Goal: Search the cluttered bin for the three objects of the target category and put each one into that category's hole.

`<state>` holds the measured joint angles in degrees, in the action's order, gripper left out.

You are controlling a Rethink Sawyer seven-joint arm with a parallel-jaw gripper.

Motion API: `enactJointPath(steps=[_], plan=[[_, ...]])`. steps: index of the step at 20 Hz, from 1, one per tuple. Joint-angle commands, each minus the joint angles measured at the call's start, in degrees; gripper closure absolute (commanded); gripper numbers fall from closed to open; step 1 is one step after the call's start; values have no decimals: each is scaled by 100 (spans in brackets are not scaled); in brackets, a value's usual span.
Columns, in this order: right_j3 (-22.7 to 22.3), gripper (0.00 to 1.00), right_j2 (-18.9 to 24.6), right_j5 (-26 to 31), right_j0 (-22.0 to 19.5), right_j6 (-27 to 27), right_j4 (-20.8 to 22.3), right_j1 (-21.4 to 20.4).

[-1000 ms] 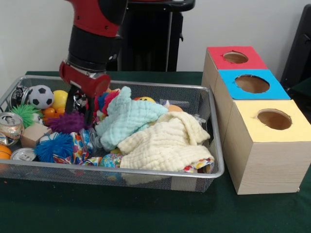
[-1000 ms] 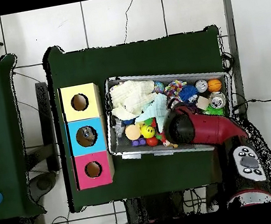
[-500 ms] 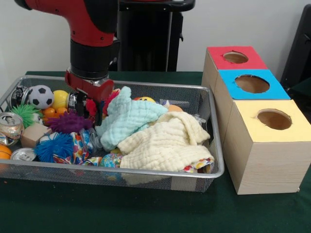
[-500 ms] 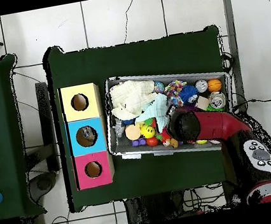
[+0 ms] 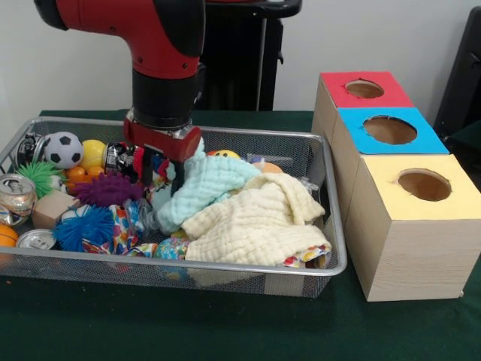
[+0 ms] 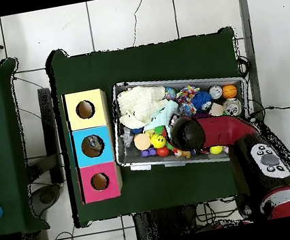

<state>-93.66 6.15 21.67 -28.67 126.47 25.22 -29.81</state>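
A wire-mesh bin [image 5: 225, 272] holds a jumble of toys and cloths. My gripper [image 5: 161, 171] hangs inside it, against the left edge of a light-blue cloth [image 5: 209, 184] and just right of a purple spiky ball [image 5: 105, 189]. Toys behind it and the cloth's edge mask its tips. A cream cloth [image 5: 255, 222] lies piled to the right. Three boxes stand beside the bin, with a red-topped hole [image 5: 364, 89], a blue-topped hole [image 5: 389, 129] and a yellow-topped hole [image 5: 425, 184]. In the overhead view the arm's wrist [image 6: 186, 132] covers the gripper.
At the bin's left end lie a blue spiky ball [image 5: 84, 226], a green spiky ball [image 5: 37, 174], a soccer ball [image 5: 63, 149], a yellow ball [image 5: 93, 153], three cans [image 5: 15, 195], a wooden cube [image 5: 52, 208] and an orange ball [image 5: 6, 235].
The arm has swung to the right in the front view, from above the purple spiky ball to the light-blue cloth's edge. The toys and cloths look unmoved.
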Motion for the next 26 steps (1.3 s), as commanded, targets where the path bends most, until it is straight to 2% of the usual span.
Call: enactJointPath(steps=[1, 11, 16, 26], plan=[[195, 0, 526, 285, -10, -1154, 638, 6], [532, 0, 719, 216, -268, -1256, 1068, 175], [593, 0, 913, 430, -437, -1401, 1125, 167], [752, 0, 1026, 330, -513, -1222, 1364, 359]])
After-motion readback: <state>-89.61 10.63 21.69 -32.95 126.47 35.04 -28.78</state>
